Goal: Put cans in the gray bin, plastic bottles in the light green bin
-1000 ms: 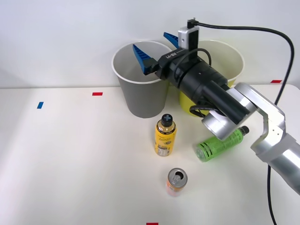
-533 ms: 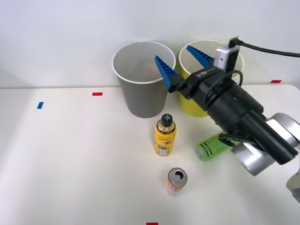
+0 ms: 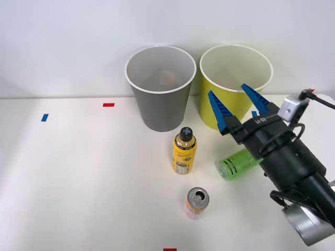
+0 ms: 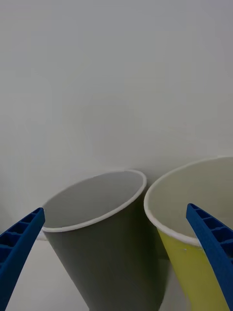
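— What's on the white table (image 3: 78,183)?
— Gray bin (image 3: 160,89) at twelve o'clock, light green bin (image 3: 230,73) beside it, against a plain wall (image 3: 68,42). Yellow-labelled bottle (image 3: 184,150) upright centrally, orange can (image 3: 197,202) at six, green bottle (image 3: 238,163) lying at four.
— Right gripper (image 3: 238,102)?
— Spread wide, empty, before the green bin.

The right gripper (image 3: 236,106) and its arm are covering the green bottle's cap end and part of the light green bin (image 3: 210,112). Something pale is lying inside the gray bin (image 3: 159,107), too dim to identify. The wrist view's edge is cropping both bins' bases.
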Robot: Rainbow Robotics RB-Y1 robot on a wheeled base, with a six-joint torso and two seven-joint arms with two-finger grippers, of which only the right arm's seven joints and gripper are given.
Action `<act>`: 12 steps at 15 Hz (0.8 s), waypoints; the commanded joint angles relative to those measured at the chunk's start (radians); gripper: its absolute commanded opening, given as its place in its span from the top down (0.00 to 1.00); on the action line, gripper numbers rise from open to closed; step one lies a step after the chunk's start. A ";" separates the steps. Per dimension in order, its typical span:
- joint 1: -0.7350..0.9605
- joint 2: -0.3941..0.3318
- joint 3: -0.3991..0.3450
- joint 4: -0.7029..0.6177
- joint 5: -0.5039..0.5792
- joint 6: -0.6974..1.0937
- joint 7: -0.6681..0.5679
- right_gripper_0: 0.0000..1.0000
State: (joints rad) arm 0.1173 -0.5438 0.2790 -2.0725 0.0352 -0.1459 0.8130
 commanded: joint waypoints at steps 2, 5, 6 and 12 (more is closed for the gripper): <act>0.171 0.038 -0.043 0.000 0.017 -0.118 0.034 0.00; 0.285 0.096 -0.080 0.002 0.034 -0.144 0.115 0.00; 0.305 0.110 -0.089 0.002 0.034 -0.144 0.163 0.00; 0.349 0.194 -0.090 0.152 -0.037 -0.201 0.301 0.00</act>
State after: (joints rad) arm 0.4819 -0.3726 0.1874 -1.9820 -0.0001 -0.3017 1.1079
